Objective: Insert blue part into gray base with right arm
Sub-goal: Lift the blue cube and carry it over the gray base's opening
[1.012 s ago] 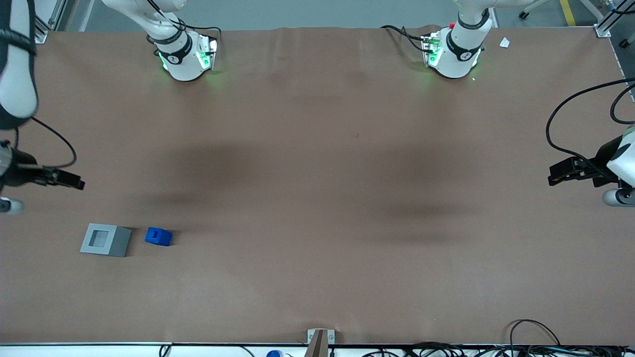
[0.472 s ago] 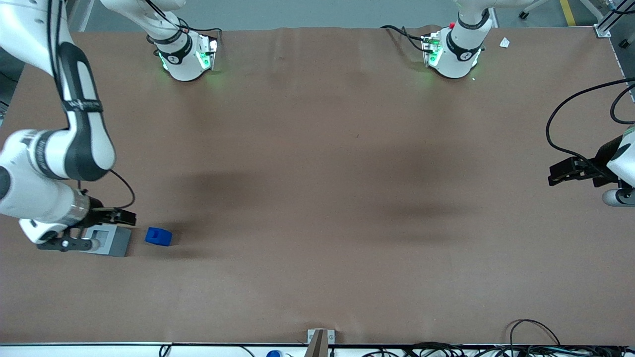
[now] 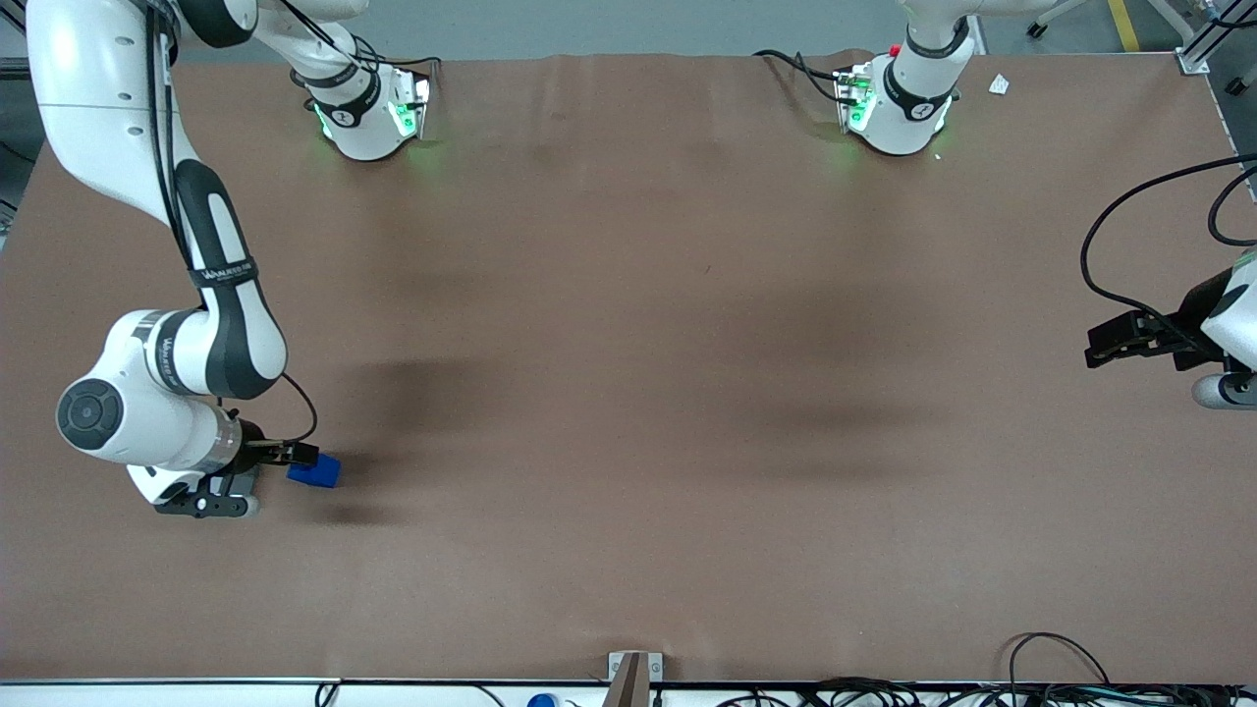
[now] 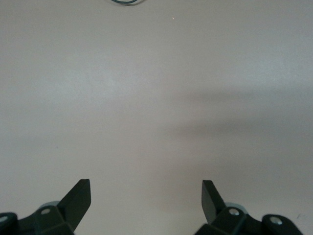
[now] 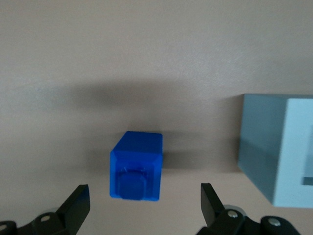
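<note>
The blue part (image 3: 316, 471) lies on the brown table, and it shows in the right wrist view (image 5: 137, 166) with its dark notch facing the camera. My right arm's gripper (image 3: 298, 455) hovers well above the blue part's edge nearest the gray base. In the wrist view the gripper (image 5: 143, 199) is open and empty, with one finger (image 5: 78, 201) on each side of the part and well apart from it. The gray base (image 5: 278, 147) stands beside the blue part. In the front view the arm's hand hides the base.
The two arm bases (image 3: 368, 108) (image 3: 899, 103) stand at the table edge farthest from the front camera. A white paper scrap (image 3: 999, 84) lies near the parked arm's base. A metal bracket (image 3: 633, 670) and cables sit at the near edge.
The right arm has swung in from the table's end, passed over the gray base and now covers it. Its gripper is still well above the blue part. The blue part has not moved.
</note>
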{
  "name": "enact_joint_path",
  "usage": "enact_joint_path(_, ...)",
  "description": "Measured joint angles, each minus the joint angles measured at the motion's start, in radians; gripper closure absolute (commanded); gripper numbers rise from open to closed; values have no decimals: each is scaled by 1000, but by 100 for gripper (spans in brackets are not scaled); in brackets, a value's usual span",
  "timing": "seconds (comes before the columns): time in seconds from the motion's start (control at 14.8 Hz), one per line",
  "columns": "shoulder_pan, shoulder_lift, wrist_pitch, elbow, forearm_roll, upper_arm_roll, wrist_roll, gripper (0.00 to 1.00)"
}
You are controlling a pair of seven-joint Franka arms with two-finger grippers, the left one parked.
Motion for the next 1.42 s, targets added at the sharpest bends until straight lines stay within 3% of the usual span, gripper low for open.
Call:
enact_joint_path(0.27, 9, 19, 17, 6, 3, 3, 30, 0)
enact_joint_path(0.4, 17, 30, 43, 6, 3, 3, 32, 10)
enact_joint_path(0.47, 21, 37, 53, 6, 3, 3, 33, 25)
enact_joint_path(0.54, 25, 44, 59, 6, 3, 3, 33, 60)
enact_joint_path(0.61, 26, 49, 65, 7, 3, 3, 33, 88)
enact_joint_path(0.67, 26, 53, 78, 8, 3, 3, 33, 99)
enact_joint_path(1.08, 23, 63, 103, 22, 3, -3, 33, 100)
enact_joint_path(1.42, -28, 60, -166, 172, -7, -16, -5, 100)
